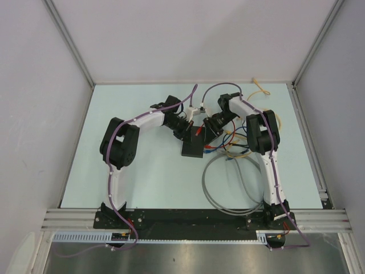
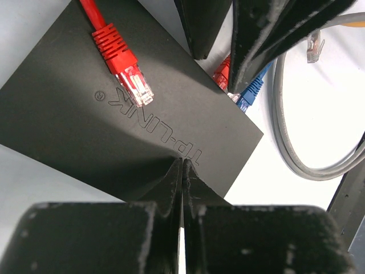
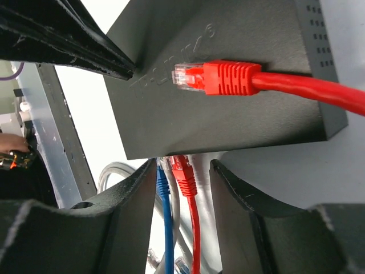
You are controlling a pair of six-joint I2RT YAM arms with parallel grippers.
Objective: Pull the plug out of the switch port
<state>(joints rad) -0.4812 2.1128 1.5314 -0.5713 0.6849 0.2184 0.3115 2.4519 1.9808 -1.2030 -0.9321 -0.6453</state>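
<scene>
- switch: flat matte-black box, TP-LINK embossed on top, lies flat approx mid-workspace.
- plug: red w/ ribbed boot, tip at switch's socket edge, cable trailing away.

1. The switch is matte black, with embossed lettering.
2. The loose plug is red with a clear tip.
3. One socketed plug is red, and the neighbouring plug is blue.
4. The coiled cable is grey.
5. The table is pale bluish.
</scene>
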